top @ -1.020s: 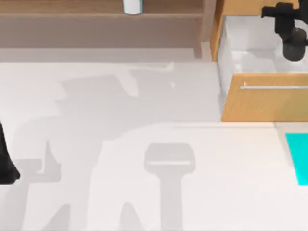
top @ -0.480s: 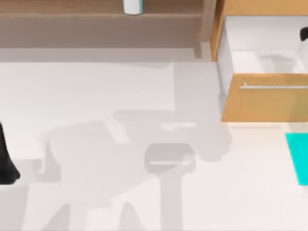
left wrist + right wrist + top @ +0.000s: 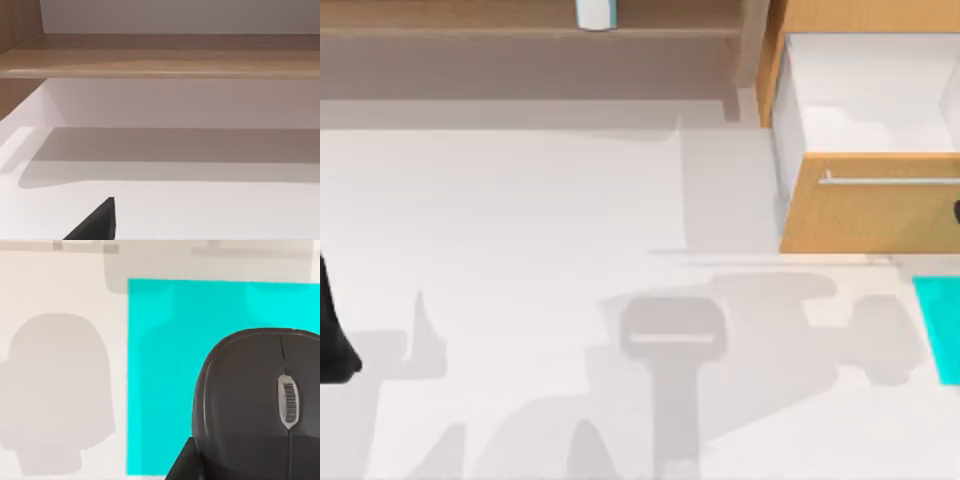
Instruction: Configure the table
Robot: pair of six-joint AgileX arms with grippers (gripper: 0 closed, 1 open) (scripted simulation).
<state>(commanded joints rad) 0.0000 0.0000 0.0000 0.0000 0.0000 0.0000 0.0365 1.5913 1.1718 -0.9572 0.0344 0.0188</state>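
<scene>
The open drawer (image 3: 865,110) at the counter's (image 3: 520,260) far right corner holds nothing, while the right arm's jaws, whose spread I cannot tell, carry a black mouse (image 3: 260,400) above the cyan mat (image 3: 160,365).

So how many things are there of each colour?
White: 2, the table and a cup on the shelf.
Brown wood: 2, the shelf and the open drawer.
Turquoise: 1, the mat.
Black: 1, the mouse.
Total: 6.

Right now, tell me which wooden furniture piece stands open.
The orange-brown drawer cabinet at the table's right: its drawer is pulled out. The brown shelf has no drawer.
</scene>
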